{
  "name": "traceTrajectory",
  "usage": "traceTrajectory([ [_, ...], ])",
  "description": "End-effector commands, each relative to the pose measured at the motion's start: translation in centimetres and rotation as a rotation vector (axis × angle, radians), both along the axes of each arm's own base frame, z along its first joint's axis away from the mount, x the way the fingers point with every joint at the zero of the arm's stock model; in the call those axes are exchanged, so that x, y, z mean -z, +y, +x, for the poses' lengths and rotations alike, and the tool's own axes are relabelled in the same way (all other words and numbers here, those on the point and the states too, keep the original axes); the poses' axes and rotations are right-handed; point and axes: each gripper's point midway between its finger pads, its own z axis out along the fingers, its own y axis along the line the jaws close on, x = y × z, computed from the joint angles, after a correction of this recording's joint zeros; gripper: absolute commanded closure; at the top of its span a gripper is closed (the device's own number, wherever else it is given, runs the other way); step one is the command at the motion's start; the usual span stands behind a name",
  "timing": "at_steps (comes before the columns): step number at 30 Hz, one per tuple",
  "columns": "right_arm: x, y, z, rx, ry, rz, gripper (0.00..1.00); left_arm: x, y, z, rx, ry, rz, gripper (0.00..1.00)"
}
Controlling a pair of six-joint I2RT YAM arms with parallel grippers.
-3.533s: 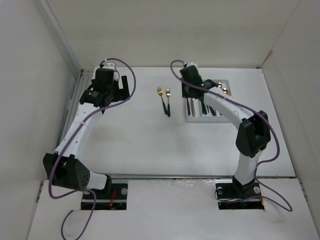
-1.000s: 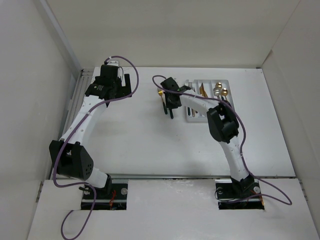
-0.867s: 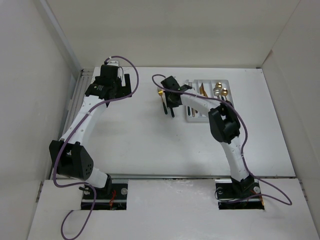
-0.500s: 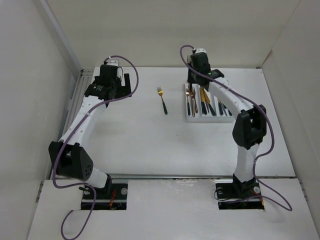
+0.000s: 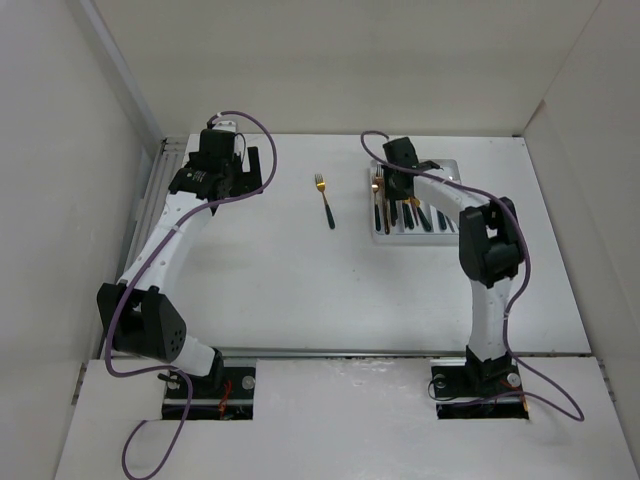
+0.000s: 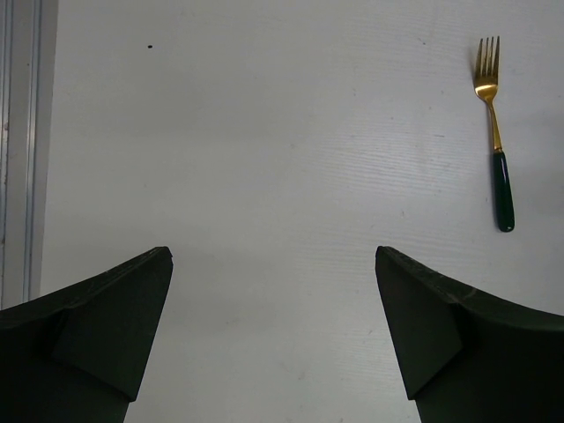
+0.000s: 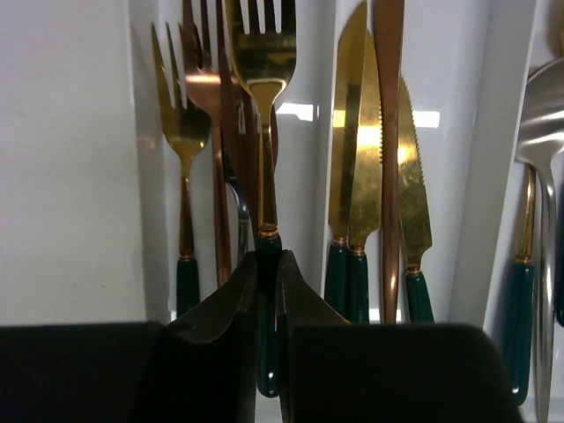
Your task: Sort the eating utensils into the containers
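Note:
My right gripper (image 7: 267, 264) is shut on the dark green handle of a gold fork (image 7: 263, 70). It holds the fork over the left compartment of the white tray (image 7: 310, 176), where several gold and copper forks lie. Gold knives (image 7: 379, 159) fill the middle compartment and spoons (image 7: 538, 176) lie on the right. From above, the right gripper (image 5: 385, 185) is at the tray's (image 5: 455, 165) left side. One gold fork with a dark handle (image 5: 326, 200) lies on the table left of the tray and shows in the left wrist view (image 6: 493, 132). My left gripper (image 6: 273, 326) is open and empty, far left of it (image 5: 252, 170).
A metal rail (image 6: 22, 132) runs along the table's left edge by the left gripper. White walls enclose the table on the left, back and right. Purple cables loop off both arms.
The right gripper went to the two forks on the table, took one and carried it to the tray's left compartment. One fork stays on the table. The left arm barely moved.

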Motion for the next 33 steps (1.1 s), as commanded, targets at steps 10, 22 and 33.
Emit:
traceTrajectory([
  [10, -5.0, 1.0, -0.6, -0.033, -0.100, -0.002, 0.45, -2.2, 0.4, 0.1, -0.015, -0.064, -0.012, 0.00],
  [22, -6.4, 14.7, -1.5, -0.280, -0.128, 0.077, 0.39, -2.4, 0.3, 0.2, -0.016, -0.073, -0.013, 0.00],
  [33, 0.3, 20.2, -1.0, -0.316, -0.007, 0.115, 0.41, -2.7, 0.4, -0.2, -0.017, -0.083, -0.015, 0.00],
])
